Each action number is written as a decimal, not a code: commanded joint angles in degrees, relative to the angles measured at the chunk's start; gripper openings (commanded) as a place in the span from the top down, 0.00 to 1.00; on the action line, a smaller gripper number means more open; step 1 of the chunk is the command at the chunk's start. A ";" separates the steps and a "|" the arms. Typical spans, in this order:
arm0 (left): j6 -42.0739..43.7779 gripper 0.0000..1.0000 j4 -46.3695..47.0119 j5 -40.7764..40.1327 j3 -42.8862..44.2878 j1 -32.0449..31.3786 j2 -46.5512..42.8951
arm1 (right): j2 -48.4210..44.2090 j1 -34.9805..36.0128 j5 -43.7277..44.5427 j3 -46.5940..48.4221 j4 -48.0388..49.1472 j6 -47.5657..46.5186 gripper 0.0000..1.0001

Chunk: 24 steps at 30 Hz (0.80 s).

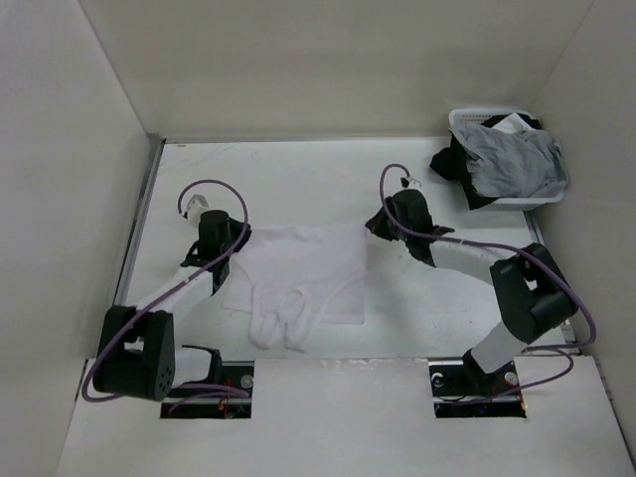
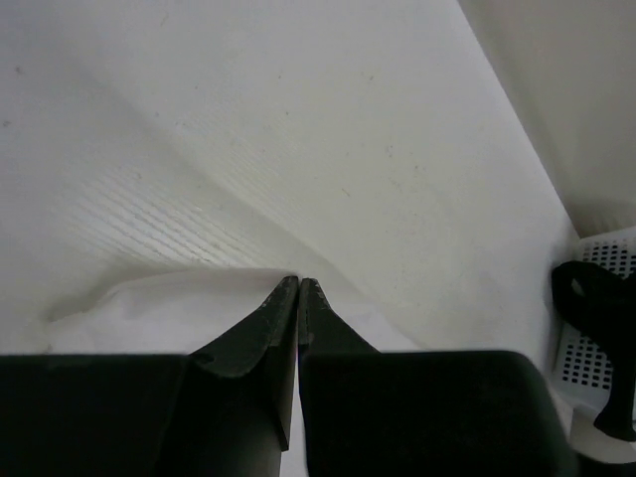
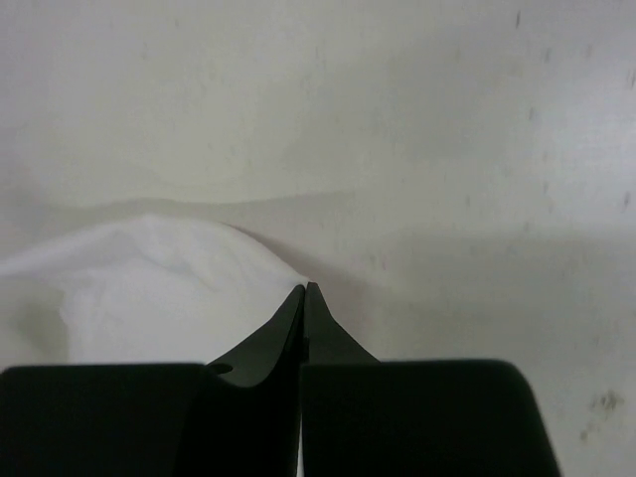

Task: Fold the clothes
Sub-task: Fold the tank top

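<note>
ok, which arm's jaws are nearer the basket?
Right. Right arm: jaws at far right corner of the top, basket beyond it. Left arm: jaws at its far left corner, farther off.
</note>
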 commanded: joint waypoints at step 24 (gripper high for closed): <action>-5.75 1.00 10.04 9.17 -6.94 1.24 -7.86 | -10.13 -4.72 2.30 -1.84 -2.59 -5.24 0.99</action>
